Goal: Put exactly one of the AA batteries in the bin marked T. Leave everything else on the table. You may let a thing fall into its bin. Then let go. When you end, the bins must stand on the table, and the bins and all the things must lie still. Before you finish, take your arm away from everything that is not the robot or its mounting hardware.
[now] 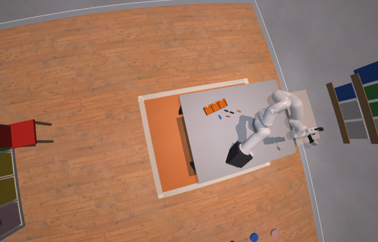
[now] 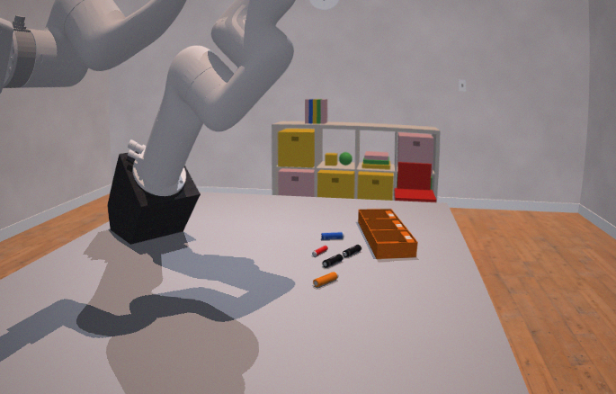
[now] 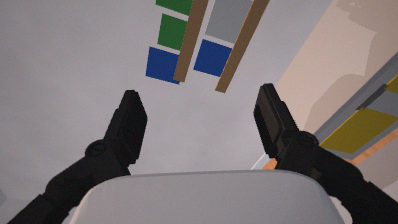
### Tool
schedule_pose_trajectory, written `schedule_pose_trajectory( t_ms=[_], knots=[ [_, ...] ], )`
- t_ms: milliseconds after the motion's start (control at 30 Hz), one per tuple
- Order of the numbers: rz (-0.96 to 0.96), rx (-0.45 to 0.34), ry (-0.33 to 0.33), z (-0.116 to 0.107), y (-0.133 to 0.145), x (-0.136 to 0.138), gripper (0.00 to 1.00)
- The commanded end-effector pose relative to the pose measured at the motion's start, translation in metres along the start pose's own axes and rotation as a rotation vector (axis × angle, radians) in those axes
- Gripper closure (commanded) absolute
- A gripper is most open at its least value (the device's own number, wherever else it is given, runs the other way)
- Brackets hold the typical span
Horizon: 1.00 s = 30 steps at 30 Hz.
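Note:
An orange bin (image 1: 215, 113) (image 2: 396, 251) with three compartments stands on the grey table (image 1: 214, 150) (image 2: 397, 317). Small white labels sit on its rim; I cannot read the letters. Beside it lie several small cylinders: a blue one (image 1: 219, 116) (image 2: 332, 236), a red one (image 1: 228, 116) (image 2: 319, 251), two black ones (image 1: 225, 110) (image 2: 333, 260) (image 1: 231, 112) (image 2: 352, 250), and an orange one (image 1: 238, 110) (image 2: 325, 279). My gripper (image 1: 315, 134) (image 3: 199, 101) is wide open and empty. It hangs out past the table's edge, far from the cylinders, and faces the wall.
The arm's black base (image 1: 238, 154) (image 2: 151, 205) stands on the table near the middle of one side. Wall shelves (image 1: 361, 101) (image 3: 210, 40) with blue, green and grey boxes are ahead of the gripper. A cube shelf (image 2: 353, 161) stands at the far wall.

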State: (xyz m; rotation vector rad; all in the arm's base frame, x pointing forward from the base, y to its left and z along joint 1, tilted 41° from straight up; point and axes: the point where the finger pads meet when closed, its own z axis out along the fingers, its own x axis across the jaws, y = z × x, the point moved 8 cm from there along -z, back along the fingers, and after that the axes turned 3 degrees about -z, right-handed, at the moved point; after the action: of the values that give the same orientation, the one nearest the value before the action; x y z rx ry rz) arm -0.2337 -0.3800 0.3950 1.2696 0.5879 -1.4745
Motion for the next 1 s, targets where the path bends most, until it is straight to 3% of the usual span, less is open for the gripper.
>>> schedule_pose_trajectory(
  t_ms=[0,533,567,967],
  knots=[
    [-0.001,0.000,-0.003,0.001,0.000,-0.001,0.00],
    [-0.001,0.000,-0.003,0.001,0.000,-0.001,0.00],
    [-0.001,0.000,-0.003,0.000,0.003,0.006,0.93],
    [0.000,0.000,-0.003,-0.004,0.042,0.098,0.93]
  ],
)
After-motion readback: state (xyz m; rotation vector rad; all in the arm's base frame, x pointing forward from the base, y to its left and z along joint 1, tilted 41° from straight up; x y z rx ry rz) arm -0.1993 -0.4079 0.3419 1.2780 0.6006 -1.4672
